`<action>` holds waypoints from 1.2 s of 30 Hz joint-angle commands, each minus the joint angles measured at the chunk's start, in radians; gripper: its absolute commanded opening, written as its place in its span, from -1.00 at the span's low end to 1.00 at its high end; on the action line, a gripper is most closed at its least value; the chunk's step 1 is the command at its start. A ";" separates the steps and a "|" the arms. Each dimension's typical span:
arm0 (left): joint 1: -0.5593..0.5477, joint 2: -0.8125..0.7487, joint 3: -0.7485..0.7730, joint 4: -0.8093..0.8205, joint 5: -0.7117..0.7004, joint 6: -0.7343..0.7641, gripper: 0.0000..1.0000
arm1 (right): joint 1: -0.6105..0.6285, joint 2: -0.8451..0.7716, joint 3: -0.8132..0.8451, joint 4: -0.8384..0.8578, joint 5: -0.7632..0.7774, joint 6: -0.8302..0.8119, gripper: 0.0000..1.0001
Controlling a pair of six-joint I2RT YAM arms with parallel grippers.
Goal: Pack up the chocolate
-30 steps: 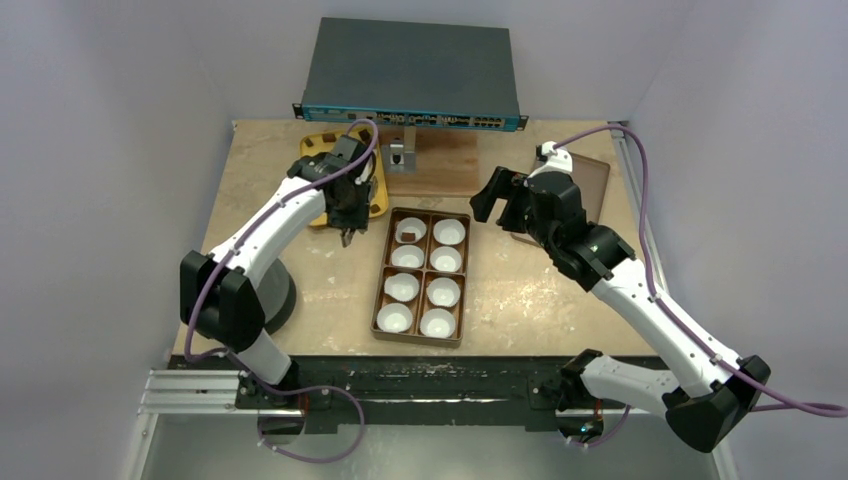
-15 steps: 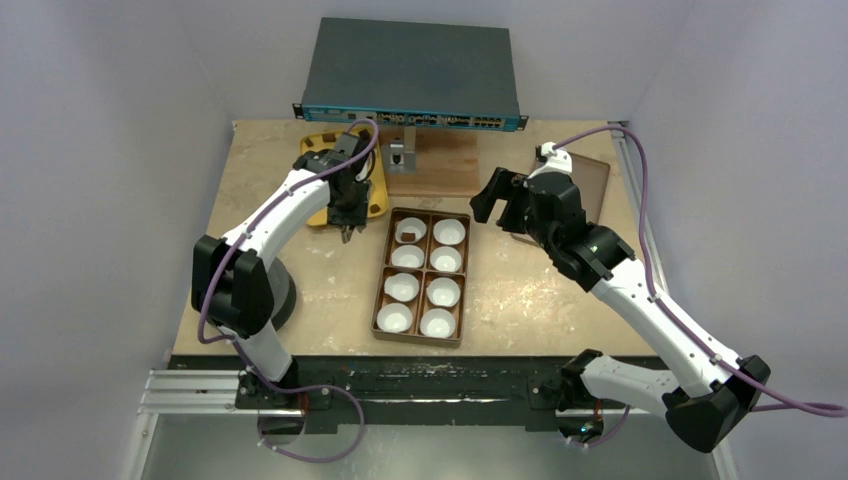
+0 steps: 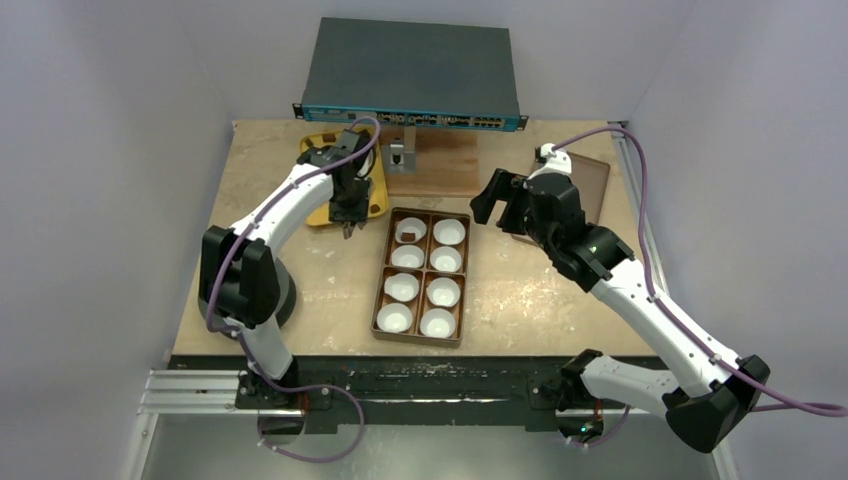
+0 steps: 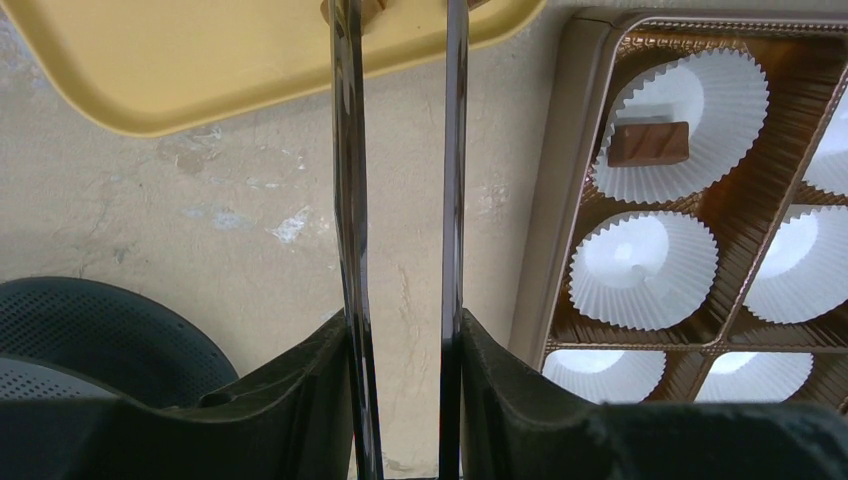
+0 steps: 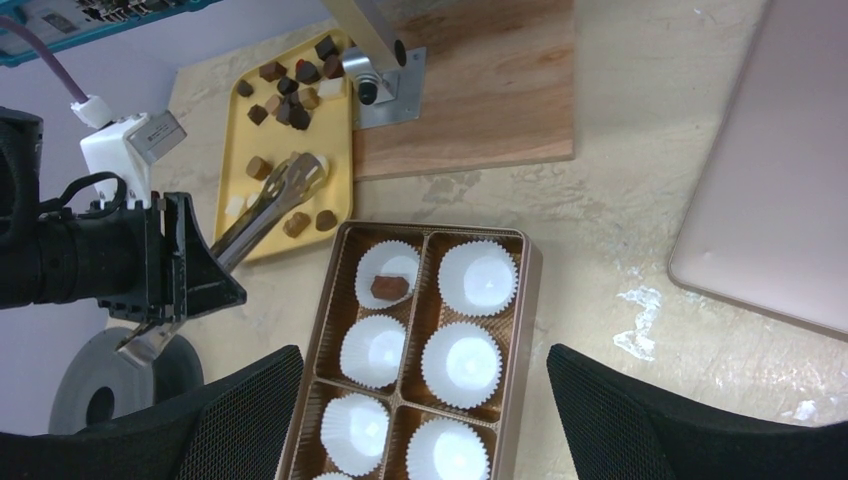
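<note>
Several chocolate pieces (image 5: 290, 90), dark and tan, lie on a yellow tray (image 5: 335, 170). One brown piece (image 5: 390, 287) sits in the far-left paper cup of the brown box (image 5: 530, 290); it also shows in the left wrist view (image 4: 649, 143). The other cups in view are empty. My left gripper (image 3: 347, 222) is shut on metal tongs (image 5: 270, 205), whose tips reach over the tray's near edge beside a tan piece. My right gripper (image 5: 425, 420) is open and empty, above the box.
A flat brown lid (image 3: 590, 185) lies at the back right. A wooden board with a metal stand (image 3: 400, 155) and a dark network switch (image 3: 415, 75) stand at the back. A round grey object is beside the box.
My left arm has moved slightly and lowered a little, keeping the tongs over the yellow tray. The right arm has not moved.
</note>
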 commanded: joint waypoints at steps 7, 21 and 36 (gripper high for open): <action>0.011 0.051 0.083 0.011 -0.005 0.021 -0.30 | -0.001 -0.019 -0.005 0.011 0.002 -0.008 0.78; 0.013 0.074 0.101 0.006 -0.031 0.035 -0.35 | -0.001 -0.023 -0.005 0.011 0.003 -0.010 0.78; 0.017 0.056 0.118 -0.013 -0.032 0.053 -0.47 | 0.000 -0.036 -0.002 0.000 0.025 -0.009 0.78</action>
